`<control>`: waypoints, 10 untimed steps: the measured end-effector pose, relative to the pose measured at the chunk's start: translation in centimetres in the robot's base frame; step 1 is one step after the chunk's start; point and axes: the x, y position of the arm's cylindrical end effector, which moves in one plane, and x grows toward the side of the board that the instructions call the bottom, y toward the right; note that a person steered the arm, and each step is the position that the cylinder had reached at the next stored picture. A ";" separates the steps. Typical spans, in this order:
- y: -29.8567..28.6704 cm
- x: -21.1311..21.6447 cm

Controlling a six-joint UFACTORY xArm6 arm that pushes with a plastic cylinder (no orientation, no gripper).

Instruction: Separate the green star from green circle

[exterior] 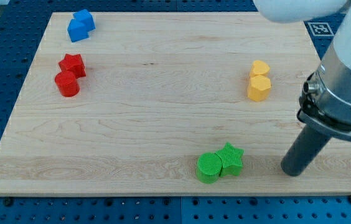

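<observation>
Near the view's bottom edge, the green star (232,158) and the green circle (210,168) are lying on the wooden worktop (163,112), touching each other; the circle is sitting at the star's left and a little lower. My tip (292,172) is resting to the view's right of the star, apart from it, so the star is lying between the tip and the circle. There is no pincer here, only a rod. I am judging that a push straight leftward would move both together.
</observation>
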 end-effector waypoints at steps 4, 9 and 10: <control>-4.1 1.9; -9.7 0.8; -9.7 0.3</control>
